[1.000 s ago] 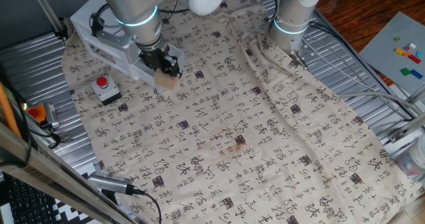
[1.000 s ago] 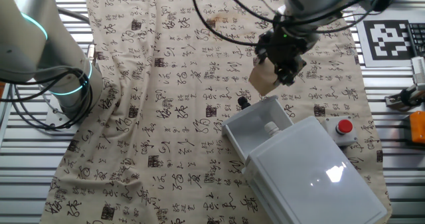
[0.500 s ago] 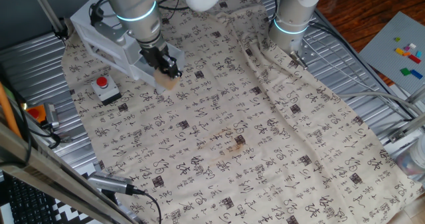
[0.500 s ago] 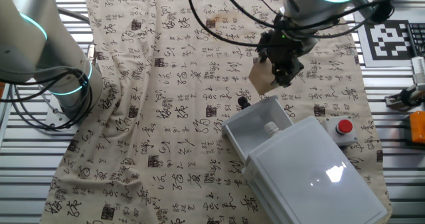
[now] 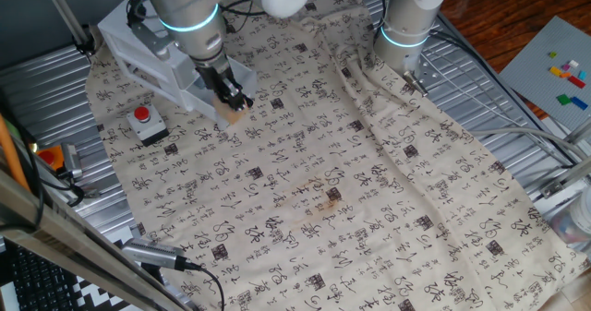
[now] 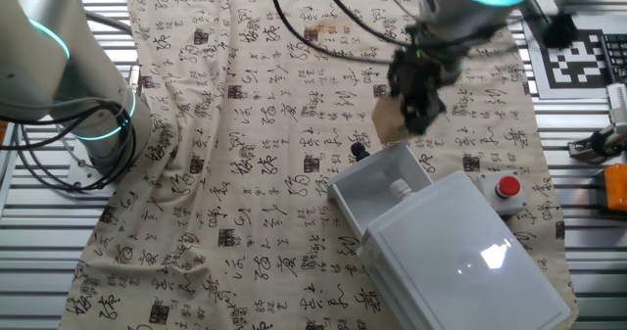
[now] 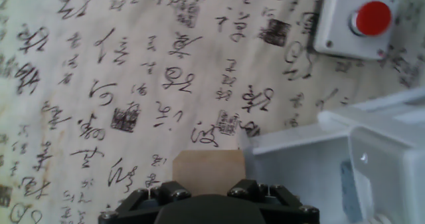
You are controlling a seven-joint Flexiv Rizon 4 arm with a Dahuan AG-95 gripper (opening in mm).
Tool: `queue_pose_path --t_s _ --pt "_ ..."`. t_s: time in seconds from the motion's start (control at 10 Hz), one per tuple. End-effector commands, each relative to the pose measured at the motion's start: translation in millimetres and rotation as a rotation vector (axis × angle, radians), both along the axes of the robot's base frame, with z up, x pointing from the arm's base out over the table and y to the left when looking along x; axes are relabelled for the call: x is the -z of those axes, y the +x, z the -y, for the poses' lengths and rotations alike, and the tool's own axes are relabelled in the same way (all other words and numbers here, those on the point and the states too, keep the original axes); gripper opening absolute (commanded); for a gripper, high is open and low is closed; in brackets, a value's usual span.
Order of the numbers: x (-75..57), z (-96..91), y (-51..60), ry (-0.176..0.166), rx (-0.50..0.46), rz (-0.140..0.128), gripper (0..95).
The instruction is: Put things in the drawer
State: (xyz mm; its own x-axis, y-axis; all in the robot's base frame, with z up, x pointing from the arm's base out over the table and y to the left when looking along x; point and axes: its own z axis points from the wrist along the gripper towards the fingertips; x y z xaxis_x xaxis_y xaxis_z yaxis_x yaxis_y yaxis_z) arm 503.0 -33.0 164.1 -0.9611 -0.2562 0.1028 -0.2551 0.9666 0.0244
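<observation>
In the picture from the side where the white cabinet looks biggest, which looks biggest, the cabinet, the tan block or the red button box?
1. White cabinet, by far the largest.
2. Tan block and red button box look nearly alike; the block sits partly behind the fingers, so no ranking.

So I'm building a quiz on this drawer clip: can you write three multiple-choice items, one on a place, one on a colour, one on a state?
1. Where is the block?
A. in the gripper
B. inside the drawer
C. on the button box

2. What colour is the button?
A. green
B. red
C. blue

3. The drawer is:
A. pushed shut
B. removed
C. pulled open

Answers: 1 A, the fingers clamp it above the cloth, beside the drawer's edge; 2 B, plainly red in the hand view; 3 C, its tray sticks out from the cabinet.
</observation>
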Motion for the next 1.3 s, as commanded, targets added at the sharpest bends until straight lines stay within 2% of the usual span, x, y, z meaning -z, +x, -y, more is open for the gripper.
queue_pose_path --t_s 0.1,0.2,0.5,0.7,0.9,1.1,1.2,1.3 --pt "-3.0 46.8 7.8 0.044 -0.164 -0.005 0.0" --pt "0.1 54.9 9.4 0.046 -0.182 -0.005 0.0" --pt "12.1 59.6 15.5 0.031 -0.201 -0.013 0.0" --pt "12.6 54.2 16.1 0.03 -0.192 -0.018 0.0" --pt "18.8 44.0 18.7 0.003 -0.22 -0.021 0.0" --pt "21.8 41.6 19.2 -0.007 -0.282 -0.02 0.0" --pt "22.7 42.2 18.0 -0.019 -0.356 -0.025 0.0" --pt "23.0 42.5 17.5 -0.026 -0.369 -0.028 0.0"
